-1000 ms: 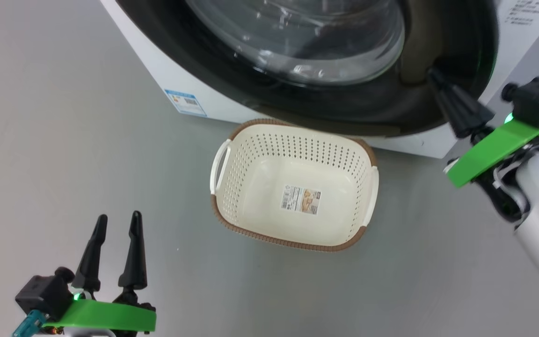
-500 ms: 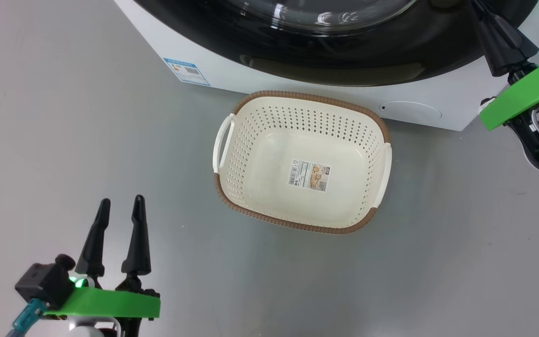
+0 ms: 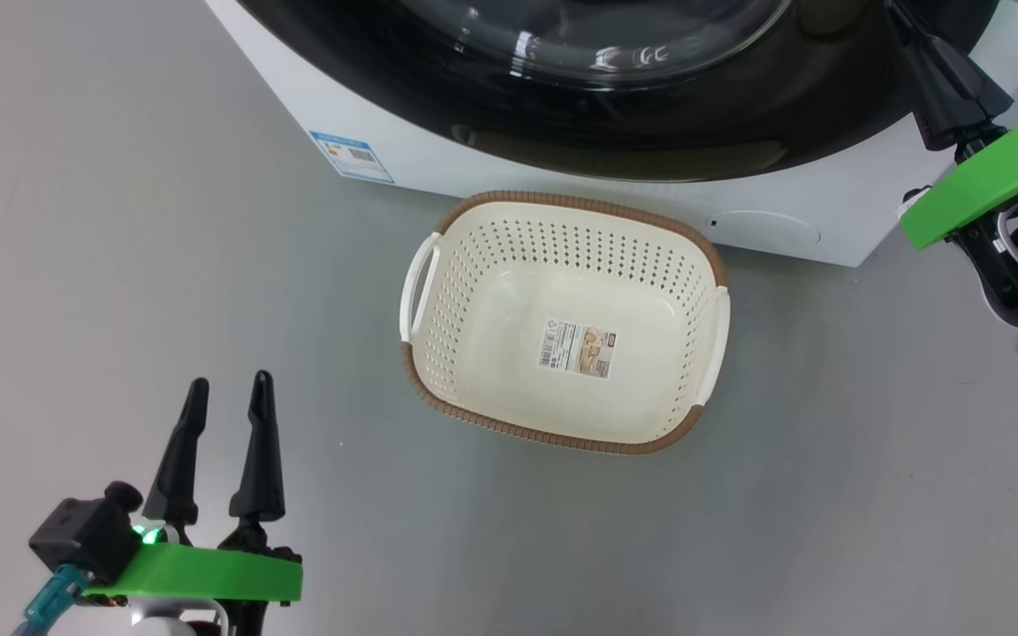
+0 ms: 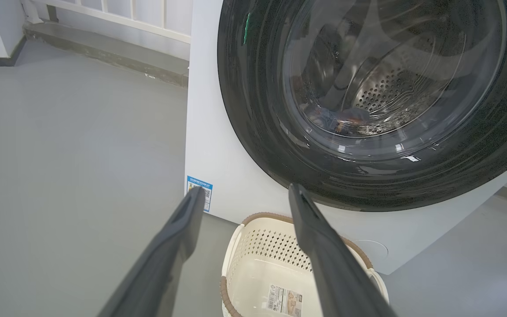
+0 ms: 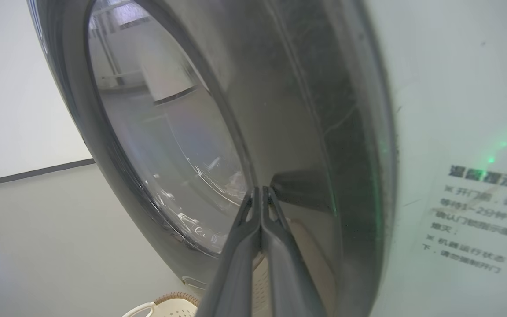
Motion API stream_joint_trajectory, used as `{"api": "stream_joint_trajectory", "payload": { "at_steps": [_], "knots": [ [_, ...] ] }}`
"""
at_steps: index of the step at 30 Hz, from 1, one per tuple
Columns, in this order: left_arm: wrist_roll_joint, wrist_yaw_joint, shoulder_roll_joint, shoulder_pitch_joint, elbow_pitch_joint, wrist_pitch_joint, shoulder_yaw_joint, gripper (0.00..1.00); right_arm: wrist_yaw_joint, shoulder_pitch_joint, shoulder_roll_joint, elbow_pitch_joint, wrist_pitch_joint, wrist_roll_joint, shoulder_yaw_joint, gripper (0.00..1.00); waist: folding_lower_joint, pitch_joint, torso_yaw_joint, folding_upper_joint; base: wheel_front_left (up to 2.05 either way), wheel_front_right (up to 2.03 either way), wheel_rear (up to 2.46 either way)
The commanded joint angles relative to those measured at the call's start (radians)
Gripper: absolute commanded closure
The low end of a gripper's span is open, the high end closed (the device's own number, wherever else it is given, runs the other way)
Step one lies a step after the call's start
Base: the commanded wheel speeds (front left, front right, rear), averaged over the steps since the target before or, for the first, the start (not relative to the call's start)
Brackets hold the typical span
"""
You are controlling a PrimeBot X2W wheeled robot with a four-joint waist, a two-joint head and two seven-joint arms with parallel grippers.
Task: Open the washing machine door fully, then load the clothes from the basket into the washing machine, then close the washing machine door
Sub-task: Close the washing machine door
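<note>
The left gripper [image 3: 230, 380] hangs low at the near left over the grey floor [image 3: 120, 265]. Its two dark fingers stand apart with nothing between them, pointing toward the machine. It is well apart from everything else.

Further right and farther off, a blue label [image 3: 352, 157] sits on the lower left corner of the white washing machine [image 3: 438, 168]. Just in front of the machine stands the basket [image 3: 580, 202], upright on the floor with its far rim near the machine's front. It is cream with a brown rim and a handle on each side. A sticker [image 3: 577, 348] lies on its bare bottom.

Above the basket is the washing machine door [image 3: 650, 132], big, round and glossy black. It lies flat against the machine's front, as far as I can see. Through its glass the left wrist view shows the steel drum [image 4: 390, 94]. Low in that drum is a dim bluish and orange patch [image 4: 346, 118], perhaps the clothes, though it is too dark to be sure.

To the right, a round flap [image 3: 765, 231] is set low in the machine's front. At the far right the right gripper [image 5: 261, 190] reaches up to the door's right edge. Its fingers are pressed together, holding nothing. The tips point at a dark recess in the door's rim, and I cannot tell whether they touch it. Beside the door, a printed notice [image 5: 473, 215] is stuck on the white front.
</note>
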Motion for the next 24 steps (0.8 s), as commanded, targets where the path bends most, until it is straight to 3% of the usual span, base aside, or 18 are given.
{"api": "stream_joint_trajectory", "payload": {
  "at_steps": [1, 4, 5, 6, 7, 8, 9, 24],
  "knots": [
    [0.006, -0.003, 0.020, -0.007, -0.019, -0.009, 0.031, 0.00, -0.016, 0.021, -0.011, -0.020, -0.006, -0.009, -0.010, 1.00, 0.0000, -0.019, -0.010, 0.0000, 0.00, 0.00, 0.00],
    [0.013, -0.003, 0.020, -0.004, -0.018, -0.009, 0.032, 0.00, -0.016, 0.045, -0.003, -0.032, -0.006, -0.012, -0.005, 1.00, 0.0000, -0.041, -0.023, 0.0000, 0.00, 0.00, 0.00],
    [0.015, -0.003, 0.021, -0.003, -0.018, -0.009, 0.032, 0.00, -0.016, 0.055, 0.000, -0.039, -0.006, -0.015, -0.004, 0.87, 0.0000, -0.048, -0.029, 0.0000, 0.00, 0.00, 0.00],
    [0.016, -0.003, 0.022, -0.001, -0.019, -0.009, 0.034, 0.00, -0.016, 0.066, 0.005, -0.052, -0.006, -0.020, -0.001, 0.57, 0.0000, -0.056, -0.036, 0.0000, 0.00, 0.00, 0.00],
    [0.016, -0.003, 0.022, -0.001, -0.019, -0.009, 0.034, 0.00, -0.016, 0.066, 0.005, -0.052, -0.006, -0.020, -0.001, 0.57, 0.0000, -0.056, -0.036, 0.0000, 0.00, 0.00, 0.00],
    [0.017, -0.003, 0.024, 0.001, -0.019, -0.009, 0.036, 0.00, -0.016, 0.079, 0.010, -0.067, -0.006, -0.025, 0.002, 0.22, 0.0000, -0.063, -0.043, 0.0000, 0.00, 0.00, 0.00],
    [0.017, -0.003, 0.027, 0.002, -0.020, -0.009, 0.037, 0.00, -0.016, 0.093, 0.014, -0.082, -0.006, -0.030, 0.004, 0.00, 0.0000, -0.071, -0.051, 0.0000, 0.00, 0.00, 0.00],
    [0.015, -0.003, 0.067, 0.030, -0.028, -0.009, 0.043, 0.00, -0.016, 0.303, 0.088, -0.240, -0.006, -0.091, -0.049, 0.00, 0.0000, -0.178, -0.206, 0.0000, 0.00, 0.00, 0.00]
  ]
}}
